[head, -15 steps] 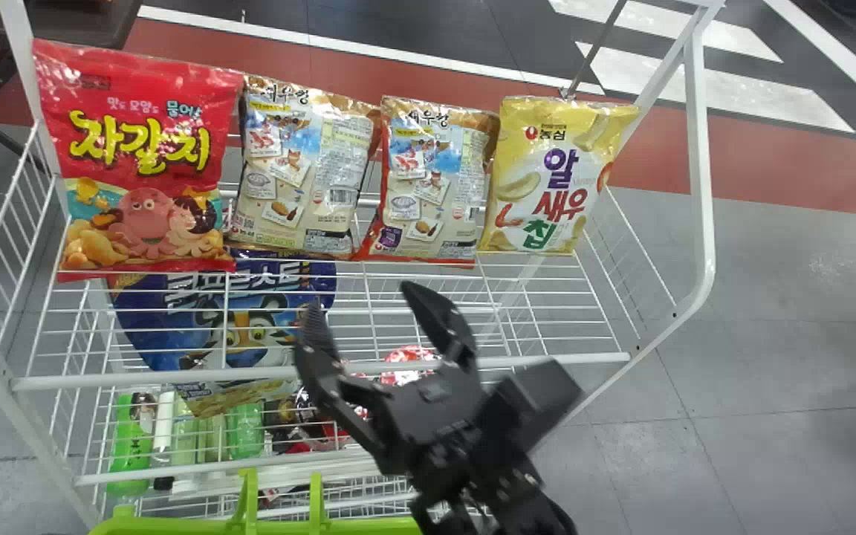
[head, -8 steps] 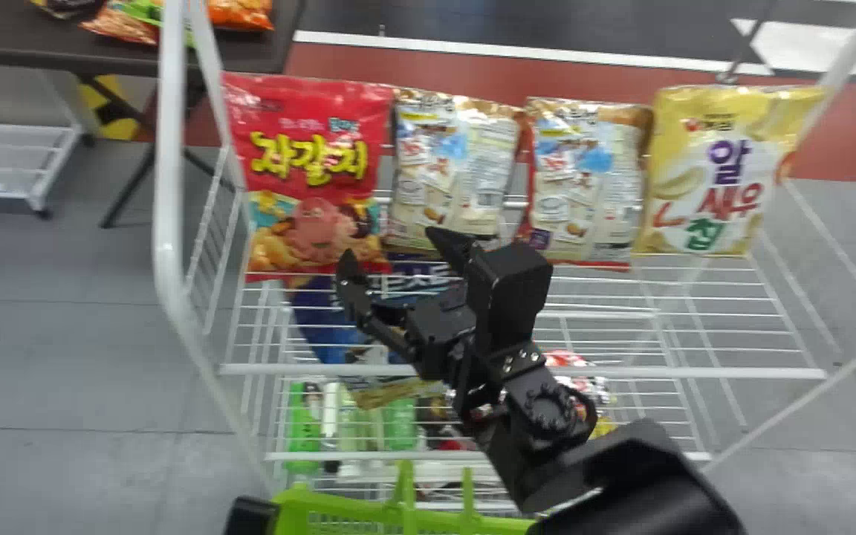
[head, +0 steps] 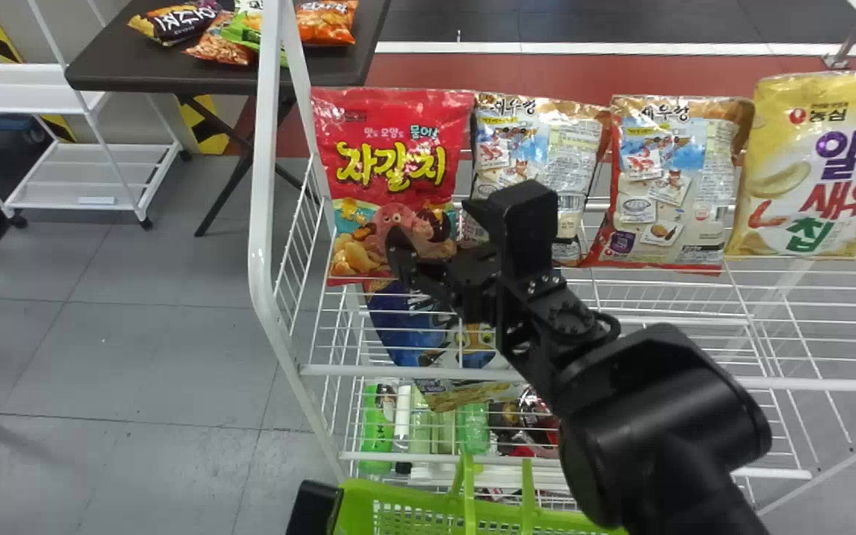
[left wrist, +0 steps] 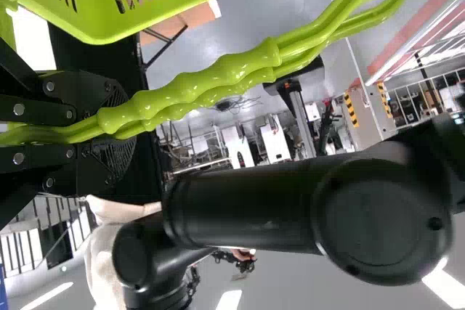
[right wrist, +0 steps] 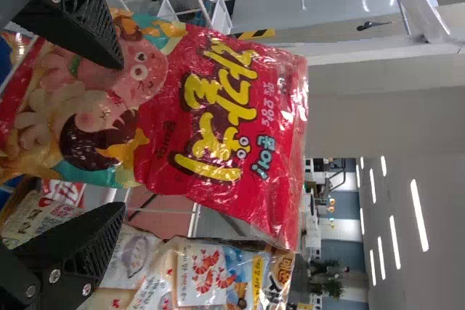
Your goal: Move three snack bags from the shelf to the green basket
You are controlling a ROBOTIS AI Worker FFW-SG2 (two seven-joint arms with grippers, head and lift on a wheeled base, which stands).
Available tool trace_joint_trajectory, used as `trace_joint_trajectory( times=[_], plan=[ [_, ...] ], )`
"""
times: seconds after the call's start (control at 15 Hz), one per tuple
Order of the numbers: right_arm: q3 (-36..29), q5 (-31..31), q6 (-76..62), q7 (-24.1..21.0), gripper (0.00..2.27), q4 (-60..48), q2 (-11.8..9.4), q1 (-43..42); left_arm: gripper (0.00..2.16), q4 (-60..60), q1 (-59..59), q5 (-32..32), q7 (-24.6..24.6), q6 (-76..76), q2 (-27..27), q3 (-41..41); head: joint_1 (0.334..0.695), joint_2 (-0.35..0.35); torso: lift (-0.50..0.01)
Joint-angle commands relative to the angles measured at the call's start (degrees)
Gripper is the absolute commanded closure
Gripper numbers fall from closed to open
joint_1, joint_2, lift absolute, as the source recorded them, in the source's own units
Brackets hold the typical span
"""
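Note:
My right gripper (head: 434, 227) is open in front of the lower part of the red snack bag (head: 398, 148), at the left end of the shelf's top level. Beside that bag stand two beige shrimp snack bags (head: 536, 141) (head: 669, 160) and a yellow one (head: 837, 163). In the right wrist view the gripper (right wrist: 121, 136) has its fingers apart before the red bag (right wrist: 232, 114). At the bottom edge of the head view, my left gripper (head: 314, 509) is by the green basket (head: 391, 496); in its wrist view the gripper (left wrist: 109, 127) is shut on the basket's handles (left wrist: 218, 78).
The white wire shelf's front bar (head: 681, 377) and left post (head: 258, 238) frame the bags. Lower down are a blue bag (head: 406, 327) and bottles (head: 377, 431). A dark table (head: 160, 70) with more snacks stands behind at the left.
The head view has swung to the left, and my right gripper has moved left from the middle of the shelf to the red bag. More of the right arm now shows.

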Motion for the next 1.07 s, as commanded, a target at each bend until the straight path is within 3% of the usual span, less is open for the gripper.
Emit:
trace_joint_trajectory(
  times=[0.0,0.07,0.2,0.27,0.47,0.73,0.8,1.0],
  plan=[
    [0.11,-1.28,0.35,1.84,0.37,1.27,0.14,-2.62,1.87,0.55,-0.62,0.02,0.22,-0.01,-0.15,-0.24,0.695,0.071,-0.047],
    [0.11,-1.54,2.10,3.24,0.62,1.27,0.14,-3.23,1.87,0.55,-0.80,-0.07,0.39,-0.01,-0.24,-0.33,0.695,0.077,-0.047],
    [0.20,-1.63,6.32,6.05,1.72,0.83,0.14,-3.58,1.87,1.08,-1.33,-0.07,0.57,-0.01,-0.33,-0.42,0.695,0.095,-0.047],
    [0.20,-1.81,9.49,7.81,1.95,0.31,0.14,-3.67,1.87,1.16,-1.33,-0.07,0.57,-0.01,-0.41,-0.42,0.695,0.100,-0.047],
    [0.29,-1.54,11.60,11.50,2.13,-4.79,0.14,-1.21,1.87,1.16,-1.41,-0.07,0.66,-0.01,-0.50,-0.33,0.695,0.126,-0.047],
    [-1.20,-1.11,17.92,12.29,2.13,-17.80,0.14,5.03,1.87,1.08,-1.41,-0.16,0.92,-0.01,-0.59,-0.33,0.695,0.151,-0.047],
    [-2.43,-1.37,20.39,12.29,2.13,-21.49,-0.44,6.88,1.87,1.08,-1.41,-0.16,1.10,-0.01,-0.59,-0.42,0.695,0.150,-0.047],
    [-7.53,-1.90,28.82,12.21,2.13,-33.00,-5.27,12.94,1.87,0.99,-2.03,-0.24,1.62,-0.01,-0.59,-1.12,0.695,0.109,-0.047]
  ],
)
